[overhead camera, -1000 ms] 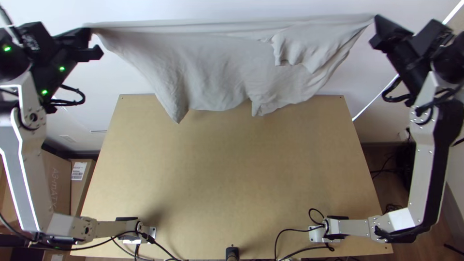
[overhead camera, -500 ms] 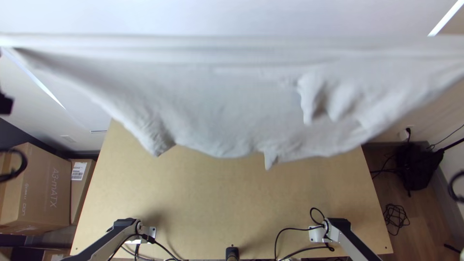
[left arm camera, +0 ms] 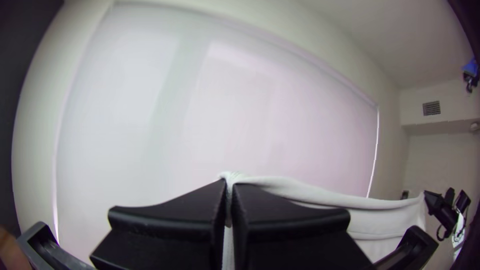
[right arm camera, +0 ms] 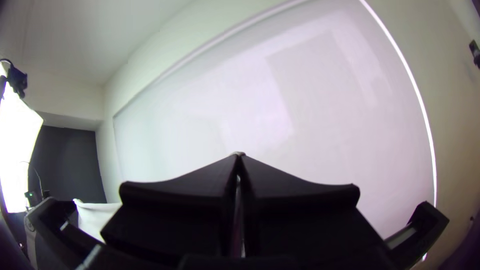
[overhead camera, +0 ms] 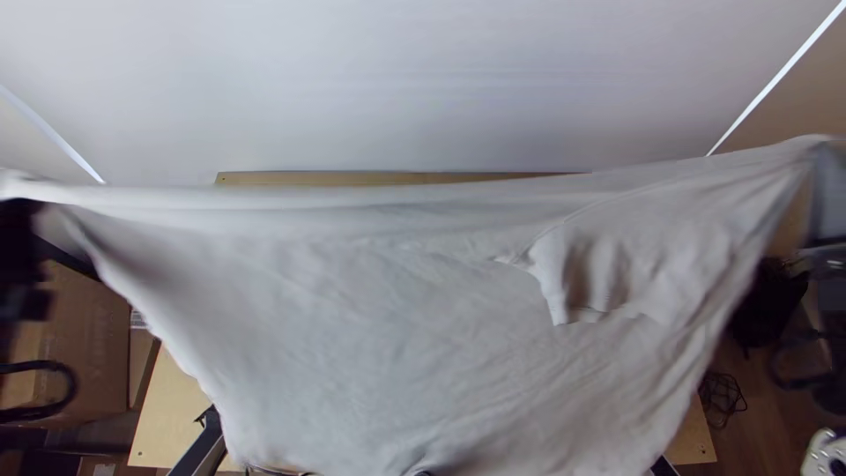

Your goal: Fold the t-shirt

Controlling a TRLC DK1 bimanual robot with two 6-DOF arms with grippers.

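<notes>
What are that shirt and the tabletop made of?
The t-shirt looks like soft, matte knit, perhaps cotton or a blend: it drapes in fine wrinkles. The table seems to be a wood-based board, possibly fibreboard, with a dull finish, judging by its even tan surface.

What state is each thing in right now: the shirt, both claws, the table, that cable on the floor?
T-shirt: stretched between both grippers, unfolded, its lower part hanging.
Left gripper: shut on the shirt.
Right gripper: shut on the shirt.
Table: partly hidden behind the shirt.
Cable: in a loose tangle.
</notes>
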